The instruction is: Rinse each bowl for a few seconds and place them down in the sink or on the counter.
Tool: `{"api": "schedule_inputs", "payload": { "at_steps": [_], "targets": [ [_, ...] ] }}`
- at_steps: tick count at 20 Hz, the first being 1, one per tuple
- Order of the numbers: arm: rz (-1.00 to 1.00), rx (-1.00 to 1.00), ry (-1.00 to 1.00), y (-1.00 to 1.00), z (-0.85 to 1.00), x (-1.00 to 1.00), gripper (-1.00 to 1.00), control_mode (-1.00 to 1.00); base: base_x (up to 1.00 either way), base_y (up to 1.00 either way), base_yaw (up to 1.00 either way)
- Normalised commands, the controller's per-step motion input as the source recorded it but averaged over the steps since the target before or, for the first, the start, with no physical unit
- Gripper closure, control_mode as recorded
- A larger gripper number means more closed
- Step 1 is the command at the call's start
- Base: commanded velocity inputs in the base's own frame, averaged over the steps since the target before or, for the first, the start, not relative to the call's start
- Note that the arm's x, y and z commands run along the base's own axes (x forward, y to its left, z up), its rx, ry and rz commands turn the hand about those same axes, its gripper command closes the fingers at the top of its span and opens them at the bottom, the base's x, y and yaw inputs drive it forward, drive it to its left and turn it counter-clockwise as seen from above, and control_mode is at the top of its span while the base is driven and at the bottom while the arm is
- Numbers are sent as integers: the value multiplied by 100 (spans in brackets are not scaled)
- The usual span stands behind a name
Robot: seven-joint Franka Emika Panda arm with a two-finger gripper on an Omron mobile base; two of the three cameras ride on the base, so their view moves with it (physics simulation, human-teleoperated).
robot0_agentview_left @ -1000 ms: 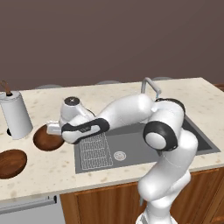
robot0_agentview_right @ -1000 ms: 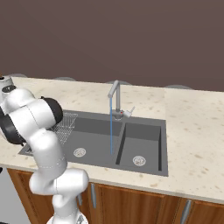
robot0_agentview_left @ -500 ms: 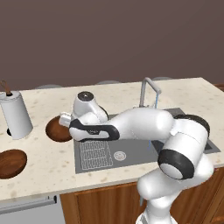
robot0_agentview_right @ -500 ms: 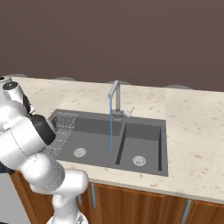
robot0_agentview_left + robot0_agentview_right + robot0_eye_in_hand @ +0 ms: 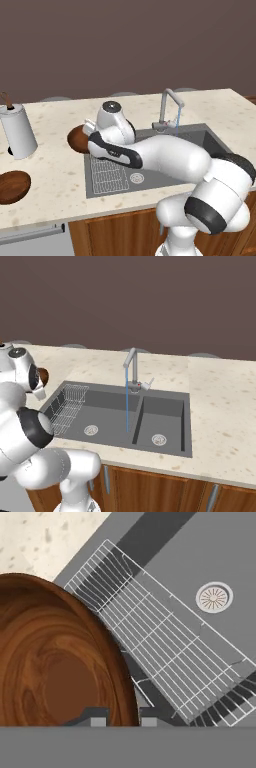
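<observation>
Two wooden bowls are in play, and I have one of them: the end effector [image 5: 120, 718] is pinched narrow on the rim of the held bowl [image 5: 55, 662], one finger inside the wall and one outside. From the left base view that bowl [image 5: 77, 139] hangs over the sink's left edge, just beside the wire rack [image 5: 109, 172]; whether it touches the surface below I can't tell. The second bowl [image 5: 12, 186] sits well apart on the surface [image 5: 50, 165], toward its left front, untouched. I judge this as the carry to the rinse for the first bowl. Water runs in a thin blue stream [image 5: 127, 401] from the faucet [image 5: 131, 368] into the sink [image 5: 165, 411], so my next move calls for swinging the bowl across the rack and under that stream, tilted enough to wet the inside. Both bowls are shallow, round and dark reddish-brown with swirling grain, smooth-looking. Dark grey and matte, the basin has round drains; the worktop is beige speckled stone.
</observation>
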Motion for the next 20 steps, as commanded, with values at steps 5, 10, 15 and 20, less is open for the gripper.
{"api": "schedule_inputs", "payload": {
  "at_steps": [5,10,15,20],
  "targets": [
    [-33,1,-1,-22,4,-16,100,-100,0,0,0],
    [-38,0,0,-17,0,-8,100,-100,0,0,0],
    [-35,0,0,-19,9,2,100,-100,0,0,0],
    [-27,5,3,-26,18,0,100,-100,0,0,0]
  ]
}}
